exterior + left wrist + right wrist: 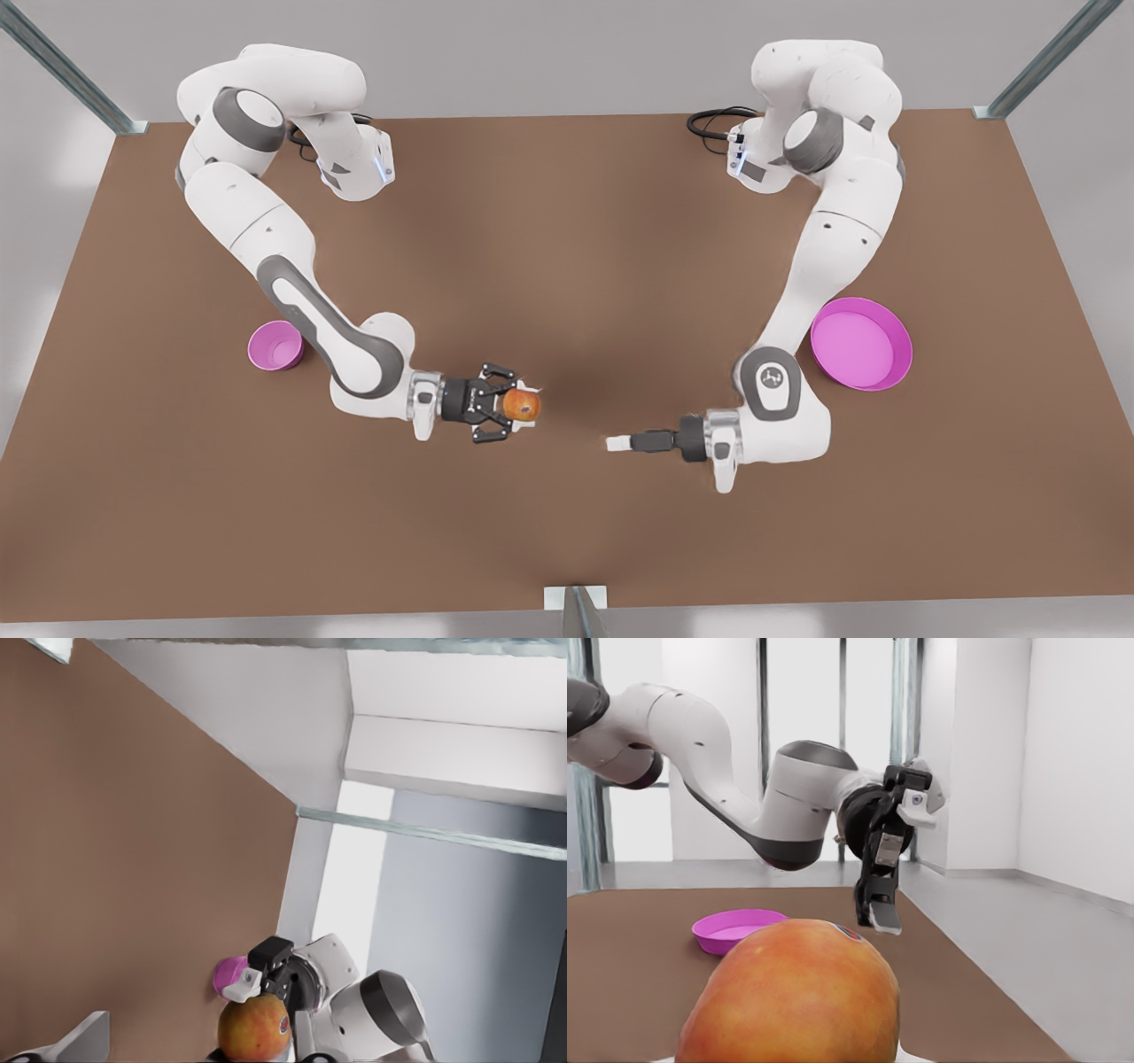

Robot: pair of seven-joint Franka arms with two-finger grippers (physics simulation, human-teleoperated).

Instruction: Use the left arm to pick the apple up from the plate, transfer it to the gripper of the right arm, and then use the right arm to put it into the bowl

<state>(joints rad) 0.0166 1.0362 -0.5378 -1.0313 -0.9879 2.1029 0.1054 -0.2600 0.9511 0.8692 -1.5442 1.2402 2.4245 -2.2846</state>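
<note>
Apple (523, 406) hangs just left of centre in the lower half of the front view, above the brown table (567, 221), clamped between the white-tipped fingers of the right gripper (529, 407), whose linkage fingers close on it from either side. In the right wrist view the fruit (793, 997) bulks in the lower middle of the frame. It looks firm, light and round, with smooth, probably slick skin, so the surest hold is likely across its widest girth, pads square on opposite flanks. A grip nearer the stem end could let it squirt out, and too hard a squeeze might bruise it. The bowl (275, 345) stands at the left of the front view, close behind the holding arm's forearm. It is barely wider than the apple, so the release will probably need to be well centred. The left gripper (620, 441) waits right of centre in the front view, apart from the fruit and pointing towards it, its fingers spread and empty. The plate (873, 354) lies bare at the right, beside that arm.
</note>
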